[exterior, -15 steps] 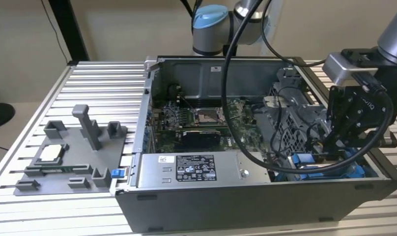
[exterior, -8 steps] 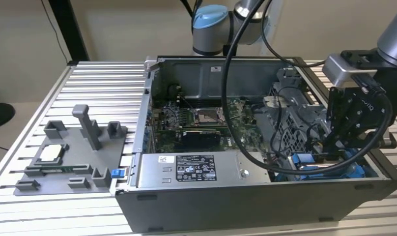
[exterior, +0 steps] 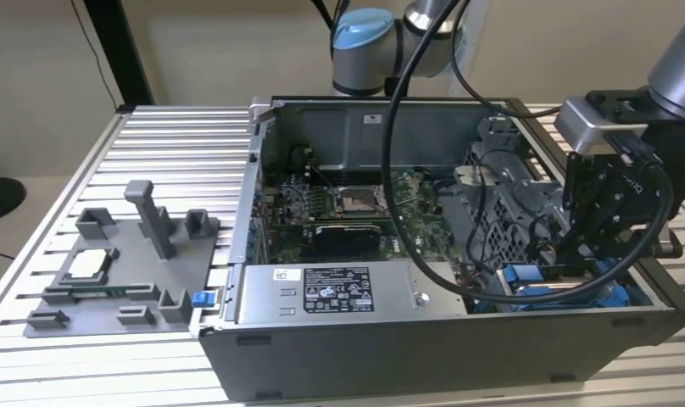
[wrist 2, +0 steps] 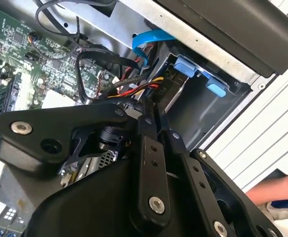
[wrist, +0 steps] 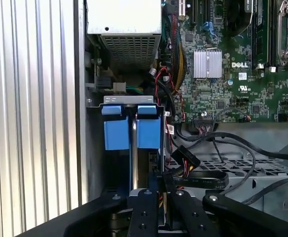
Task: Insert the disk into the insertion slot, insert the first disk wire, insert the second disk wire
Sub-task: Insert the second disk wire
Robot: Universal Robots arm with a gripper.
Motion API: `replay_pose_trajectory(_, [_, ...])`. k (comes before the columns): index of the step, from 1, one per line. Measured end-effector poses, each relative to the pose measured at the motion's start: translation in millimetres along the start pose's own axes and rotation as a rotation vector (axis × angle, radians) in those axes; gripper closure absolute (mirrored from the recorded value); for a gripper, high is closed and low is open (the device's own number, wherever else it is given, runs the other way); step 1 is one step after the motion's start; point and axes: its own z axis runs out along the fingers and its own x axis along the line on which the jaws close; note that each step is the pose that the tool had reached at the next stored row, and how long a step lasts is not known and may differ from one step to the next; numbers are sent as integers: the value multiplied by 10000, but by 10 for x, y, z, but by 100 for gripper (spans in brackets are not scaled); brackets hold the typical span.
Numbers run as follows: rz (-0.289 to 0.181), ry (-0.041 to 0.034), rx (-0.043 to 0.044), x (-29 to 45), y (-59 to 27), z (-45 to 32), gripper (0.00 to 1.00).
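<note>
"How's the arm (exterior: pixel 680 59) sitting?"
"Reaching down into the case (exterior: pixel 433 360). The gripper (wrist: pixel 160 193) has its jaws drawn together, with one black plug (wrist: pixel 184 158) just beside them."
"And beyond the jaws?"
"One disk (wrist: pixel 149 132) seated in the insertion slot (wrist: pixel 95 148), showing two blue tabs (wrist: pixel 116 133)."

An open grey computer case (exterior: pixel 433 348) sits on the slatted metal tabletop (exterior: pixel 173 144). Inside lie a green motherboard (exterior: pixel 354 203) and, along the near wall, a grey power-supply box (exterior: pixel 331 292) with a white sticker. A grey plastic fixture (exterior: pixel 116 271) stands just beside the case, at the exterior view's left.
</note>
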Motion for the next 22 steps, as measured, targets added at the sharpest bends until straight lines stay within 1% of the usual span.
replay_pose_trajectory(22, [0, -1, 7, 2, -2, 60, 100])
